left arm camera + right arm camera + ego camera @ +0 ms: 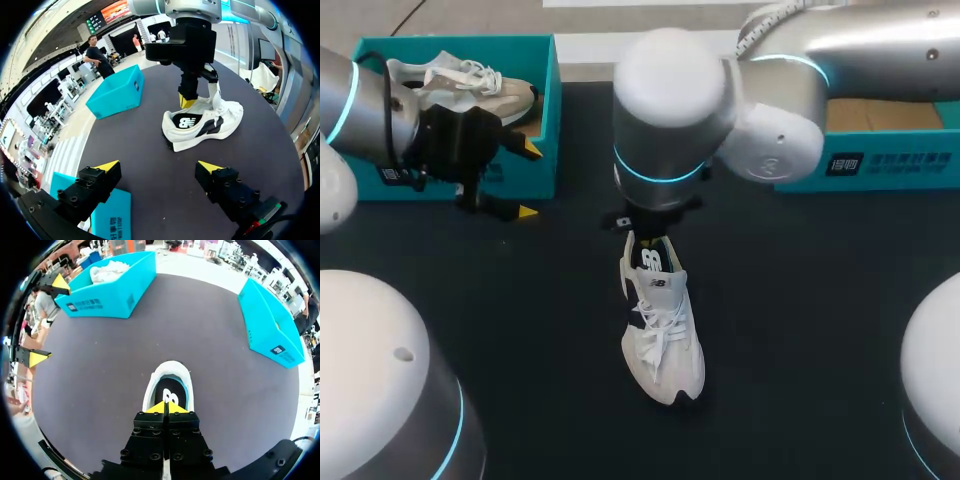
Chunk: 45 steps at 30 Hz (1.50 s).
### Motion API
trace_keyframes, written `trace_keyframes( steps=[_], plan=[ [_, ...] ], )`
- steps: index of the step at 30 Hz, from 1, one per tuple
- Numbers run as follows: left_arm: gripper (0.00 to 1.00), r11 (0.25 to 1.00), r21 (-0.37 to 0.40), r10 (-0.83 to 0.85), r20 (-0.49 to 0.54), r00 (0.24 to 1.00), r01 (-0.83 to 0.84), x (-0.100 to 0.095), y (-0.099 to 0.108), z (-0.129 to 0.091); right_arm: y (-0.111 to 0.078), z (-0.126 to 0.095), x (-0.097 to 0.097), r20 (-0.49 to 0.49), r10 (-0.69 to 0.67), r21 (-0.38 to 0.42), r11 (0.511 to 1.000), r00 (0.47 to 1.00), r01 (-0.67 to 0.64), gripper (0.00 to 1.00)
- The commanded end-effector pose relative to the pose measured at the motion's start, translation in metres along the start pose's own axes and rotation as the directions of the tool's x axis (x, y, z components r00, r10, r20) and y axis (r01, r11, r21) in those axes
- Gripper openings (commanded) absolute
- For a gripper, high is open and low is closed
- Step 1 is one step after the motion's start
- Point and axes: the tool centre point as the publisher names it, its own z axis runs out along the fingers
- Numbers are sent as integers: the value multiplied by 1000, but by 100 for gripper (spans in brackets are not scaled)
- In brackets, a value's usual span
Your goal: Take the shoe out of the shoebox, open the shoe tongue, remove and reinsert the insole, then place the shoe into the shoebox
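1. centrally, the shoe point(662, 330) stands on its sole on the dark table point(800, 300), outside both boxes, with its heel under the right arm's wrist and its toe pointing the other way.
2. the right gripper point(165, 407) hangs at the shoe's opening with its yellow tips pressed together; whether anything thin is pinched between them cannot be told.
3. in the left wrist view a white strip of the shoe, maybe the tongue point(216, 95), stands up just beside that gripper.
4. the left gripper point(528, 180) has its fingers spread wide with nothing between them; it sits just in front of the left box point(545, 130), well apart from the shoe.
5. the left box holds a second shoe point(460, 80).
6. the right box point(880, 165) stands at the far right of the table, behind the right arm.
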Motion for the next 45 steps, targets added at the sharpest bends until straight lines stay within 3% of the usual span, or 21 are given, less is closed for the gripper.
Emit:
trace_keyframes(
  steps=[1,7,20,45],
  plan=[
    [100,1000,-4,0,0,1000,0,1,-1,-1,-1,0,2,14,1,-3,1000,1000,-1,0],
    [100,1000,-4,0,0,1000,0,1,-1,-1,-11,15,-5,35,125,5,992,992,-125,0],
    [100,1000,-4,0,0,1000,0,1,-1,-1,-35,30,-9,95,218,80,971,971,-226,0],
    [100,1000,-4,0,0,1000,0,1,-1,-1,-51,75,-1,128,201,159,962,971,-220,0]
  ],
)
